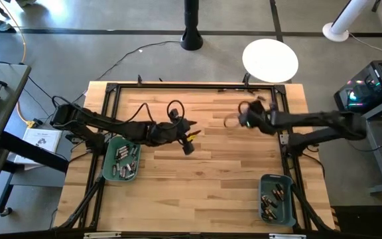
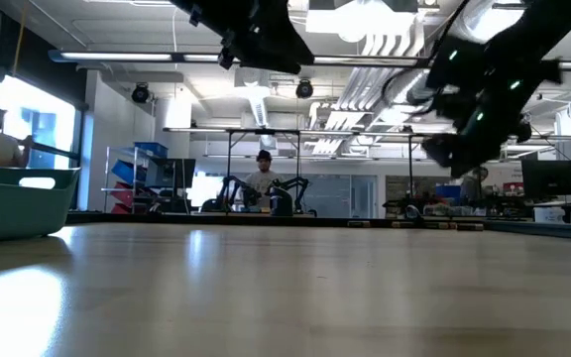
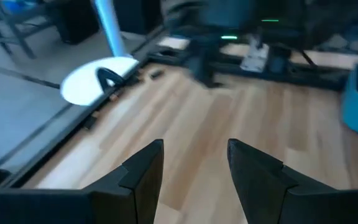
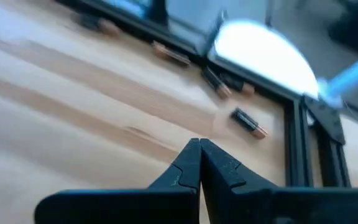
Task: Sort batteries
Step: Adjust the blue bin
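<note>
My left gripper [image 1: 190, 145] hangs open above the middle of the table; in its wrist view the fingers [image 3: 194, 146] have only bare wood between them. My right gripper [image 1: 237, 120] is shut and empty, raised over the table's far right part. Past its fingertips [image 4: 199, 154], a dark, copper-ended battery [image 4: 248, 122] lies flat on the wood. More batteries [image 4: 216, 84] lie along the black frame at the far edge. Several batteries lie in the left teal bin [image 1: 121, 159] and in the right teal bin [image 1: 277, 198].
A black frame [image 1: 197, 87] runs around the wooden table top. A white round disc [image 1: 270, 60] sits just beyond the far right corner. In the low view the left bin [image 2: 18, 203] stands at the left. People show in the room behind.
</note>
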`<action>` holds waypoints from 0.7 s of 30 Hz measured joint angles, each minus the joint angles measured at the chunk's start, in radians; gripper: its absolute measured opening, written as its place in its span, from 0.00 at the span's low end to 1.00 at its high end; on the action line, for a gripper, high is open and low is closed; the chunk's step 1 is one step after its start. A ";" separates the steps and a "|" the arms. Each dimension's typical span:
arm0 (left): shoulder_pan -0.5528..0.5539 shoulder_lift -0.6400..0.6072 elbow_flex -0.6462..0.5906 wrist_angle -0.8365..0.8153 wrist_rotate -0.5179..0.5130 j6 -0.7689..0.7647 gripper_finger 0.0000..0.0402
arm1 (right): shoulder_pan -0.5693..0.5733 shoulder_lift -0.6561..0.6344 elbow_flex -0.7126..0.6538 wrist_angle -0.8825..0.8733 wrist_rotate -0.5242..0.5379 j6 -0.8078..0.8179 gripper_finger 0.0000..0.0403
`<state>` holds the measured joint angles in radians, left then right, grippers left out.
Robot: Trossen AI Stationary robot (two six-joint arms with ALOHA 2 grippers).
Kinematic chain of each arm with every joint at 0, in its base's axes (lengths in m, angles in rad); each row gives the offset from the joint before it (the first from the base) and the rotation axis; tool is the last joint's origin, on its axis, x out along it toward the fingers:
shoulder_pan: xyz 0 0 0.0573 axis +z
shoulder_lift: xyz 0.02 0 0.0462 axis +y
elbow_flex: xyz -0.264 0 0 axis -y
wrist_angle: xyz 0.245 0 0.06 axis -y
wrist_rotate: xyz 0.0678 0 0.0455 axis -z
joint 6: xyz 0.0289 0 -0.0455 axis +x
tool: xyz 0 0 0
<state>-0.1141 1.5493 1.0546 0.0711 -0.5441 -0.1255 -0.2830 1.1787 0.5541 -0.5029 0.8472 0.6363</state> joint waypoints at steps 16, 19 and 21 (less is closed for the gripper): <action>0.418 0.325 0.417 -0.299 0.360 -0.006 0.30 | 0.738 -0.075 0.000 -0.143 0.171 0.449 0.00; 0.468 0.423 0.556 -0.396 0.371 0.067 0.29 | 0.761 -0.035 0.000 -0.124 0.173 0.476 0.00; 0.498 0.481 0.641 -0.435 0.381 0.090 0.30 | 0.774 -0.004 0.000 -0.108 0.164 0.493 0.00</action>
<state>0.3838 2.0301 1.6955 -0.3643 -0.1627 -0.0353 0.4911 1.1742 0.5541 -0.6104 1.0111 1.1291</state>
